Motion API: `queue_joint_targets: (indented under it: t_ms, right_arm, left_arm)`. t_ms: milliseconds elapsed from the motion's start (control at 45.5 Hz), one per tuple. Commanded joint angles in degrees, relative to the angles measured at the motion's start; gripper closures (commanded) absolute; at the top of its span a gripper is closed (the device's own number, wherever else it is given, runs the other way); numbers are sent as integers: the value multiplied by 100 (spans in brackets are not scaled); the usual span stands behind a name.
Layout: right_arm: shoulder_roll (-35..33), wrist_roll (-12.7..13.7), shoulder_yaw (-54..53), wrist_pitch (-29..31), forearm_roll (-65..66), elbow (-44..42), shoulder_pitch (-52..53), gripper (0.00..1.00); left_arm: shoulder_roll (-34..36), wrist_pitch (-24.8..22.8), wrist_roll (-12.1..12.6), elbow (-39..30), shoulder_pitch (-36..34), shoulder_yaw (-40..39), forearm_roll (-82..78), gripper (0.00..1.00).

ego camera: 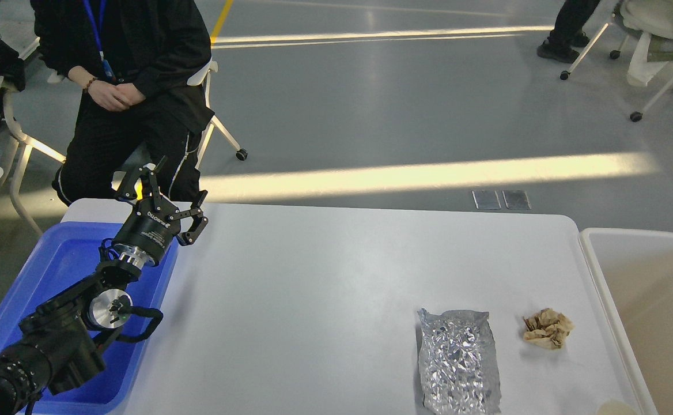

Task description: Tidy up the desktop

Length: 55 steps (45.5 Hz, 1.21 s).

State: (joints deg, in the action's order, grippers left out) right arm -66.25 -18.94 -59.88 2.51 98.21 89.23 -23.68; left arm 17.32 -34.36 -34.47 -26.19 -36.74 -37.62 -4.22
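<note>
The desktop (325, 288) is a wide white-grey tabletop with rounded corners. On its right part lie a crumpled silver foil bag (458, 360) and, right of it, a small crumpled brown paper wad (547, 328). My left gripper (163, 196) is open and empty, held above the far end of the blue tub (54, 271) at the desktop's left edge, far from both items. My right gripper is out of view.
An off-white rectangular tub (596, 271) stands at the desktop's right edge. A seated person in black (129, 86) is just behind the table's far left corner. A pale round object (616, 408) peeks in at the bottom right edge.
</note>
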Motion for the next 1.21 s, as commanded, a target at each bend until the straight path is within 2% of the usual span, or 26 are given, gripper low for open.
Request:
queue_joint_targets:
  t_ms: [0, 308, 593, 769, 879, 967, 1033, 1099, 1187]
  right_arm:
    - [-239, -66, 1304, -1156, 76, -248, 566, 1]
    - [-485, -75, 1365, -1156, -136, -380, 699, 0]
    - [-187, -84, 1664, -1147, -399, -468, 1041, 0]
    - [7, -84, 2094, -1156, -417, -679, 1445, 4]
    - [104, -84, 2420, -1174, -435, -837, 1761, 29]
    - [95, -84, 2674, -1174, -444, -863, 1920, 73]
    - [69, -84, 2763, -1200, -444, -916, 1982, 82]
    - [51, -84, 2772, -1200, -444, -925, 1991, 100]
    - [42, -84, 2772, -1200, -444, -934, 1973, 100]
  left_arm:
    - [0, 0, 2, 0, 1, 0, 0, 0]
    - [0, 0, 2, 0, -8, 0, -9, 0]
    - [0, 0, -7, 0, 1, 0, 0, 0]
    - [0, 0, 2, 0, 1, 0, 0, 0]
    - [0, 0, 2, 0, -8, 0, 0, 0]
    - [0, 0, 2, 0, 0, 0, 0, 0]
    - [0, 0, 2, 0, -8, 0, 0, 0]
    - [0, 0, 2, 0, -8, 0, 0, 0]
    - [0, 0, 2, 0, -8, 0, -9, 0]
